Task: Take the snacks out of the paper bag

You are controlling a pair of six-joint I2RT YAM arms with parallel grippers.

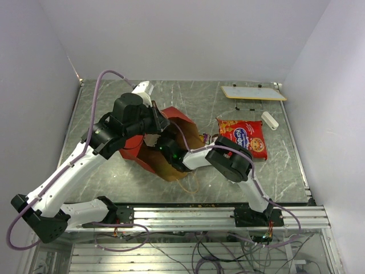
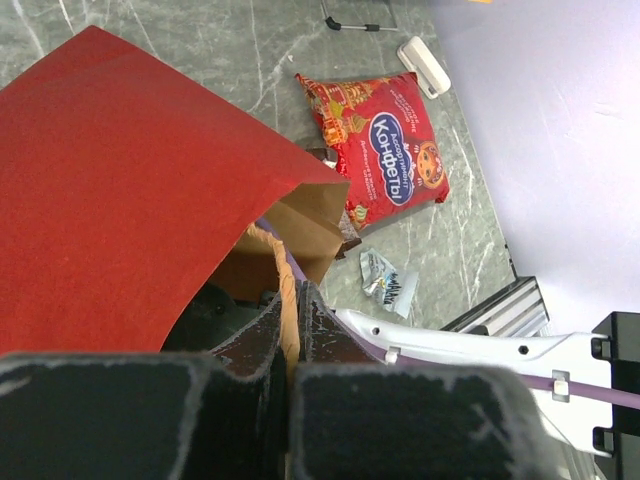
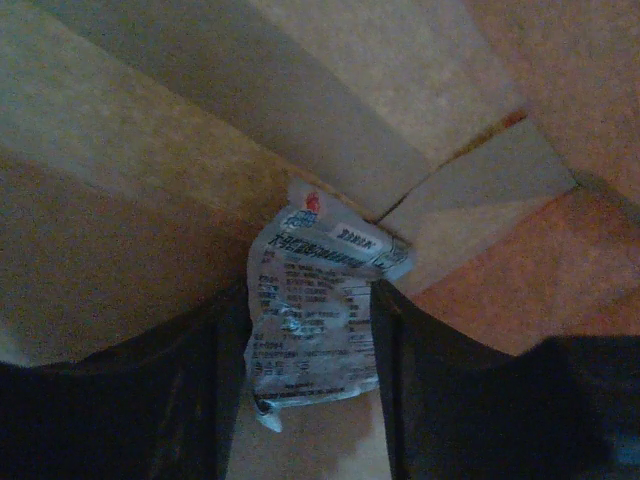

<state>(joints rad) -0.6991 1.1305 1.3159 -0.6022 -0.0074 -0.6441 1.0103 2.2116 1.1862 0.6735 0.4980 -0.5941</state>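
The paper bag (image 1: 137,149) lies on its side, red outside and brown inside, with its mouth toward the right. My left gripper (image 2: 292,298) is shut on the tan paper handle at the bag's mouth (image 2: 300,225) and holds it up. My right arm (image 1: 197,157) reaches into the mouth, so its gripper is hidden from above. Inside the bag, my right gripper (image 3: 310,292) is shut on a silvery printed packet (image 3: 315,330) that fills the gap between its fingers. The big red snack packet (image 1: 242,137) lies on the table to the right of the bag, and it also shows in the left wrist view (image 2: 385,150). A little silvery wrapper (image 2: 388,280) lies beside the mouth.
A small white cylinder (image 1: 270,120) lies beyond the red packet. A flat white board (image 1: 252,92) sits at the far right. Another tan loop handle trails from the bag toward the metal rail (image 1: 188,216) at the near edge. Walls close in both sides.
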